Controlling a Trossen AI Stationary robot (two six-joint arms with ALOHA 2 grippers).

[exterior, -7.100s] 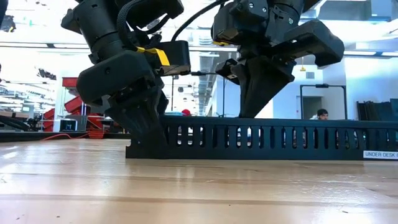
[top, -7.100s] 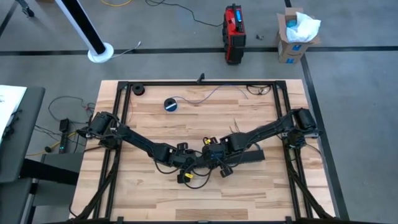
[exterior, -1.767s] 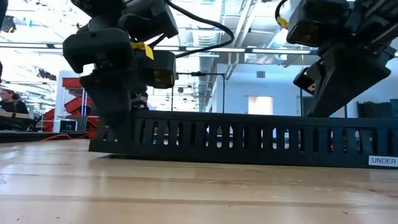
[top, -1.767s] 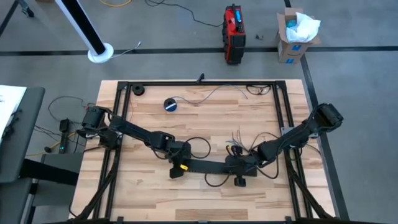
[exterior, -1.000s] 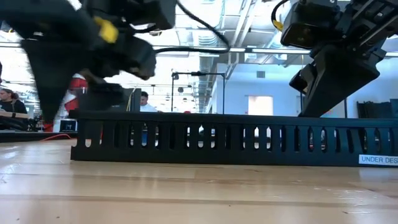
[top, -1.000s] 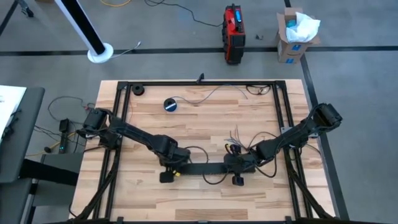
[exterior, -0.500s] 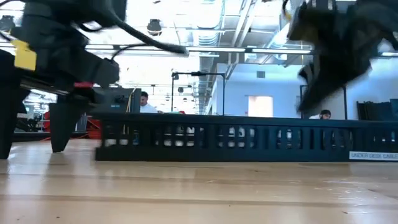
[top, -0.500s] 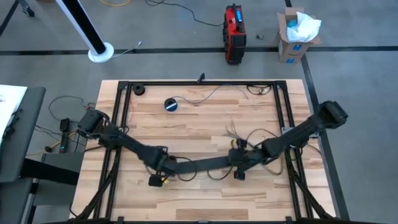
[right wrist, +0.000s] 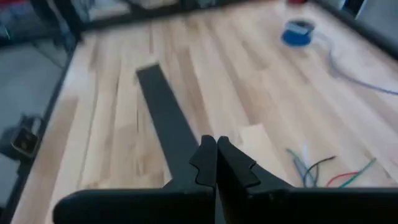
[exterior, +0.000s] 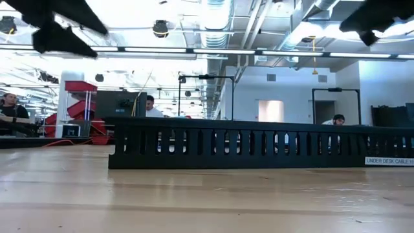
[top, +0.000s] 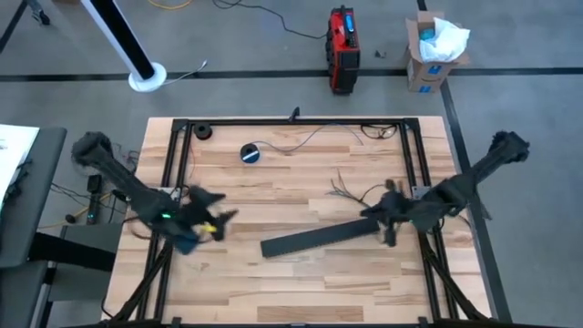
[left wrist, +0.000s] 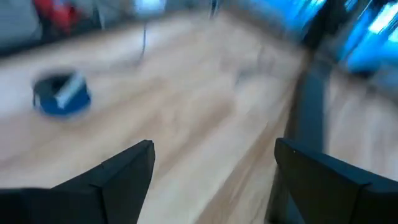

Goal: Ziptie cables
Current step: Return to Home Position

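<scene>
Your arms are swinging outward off the slotted strip (top: 319,238): left gripper (top: 211,223) fingers apart, right gripper (top: 383,219) fingers together beside the cables (top: 344,189).

Blurred wooden table (left wrist: 186,124), blue wire spool (left wrist: 61,98), left fingers (left wrist: 124,171) spread wide.

Setting: robotics lab or industrial workshop. Evidence: grey concrete floor (top: 510,118) marked with dark tape lines; wooden table (top: 301,282) inside a black metal frame (top: 291,121); red toolbox (top: 343,38) and open cardboard box (top: 430,46) on the floor; exposed ceiling ducting (exterior: 213,16) with strip lights; seated people (exterior: 150,103) at far workstations.
</scene>
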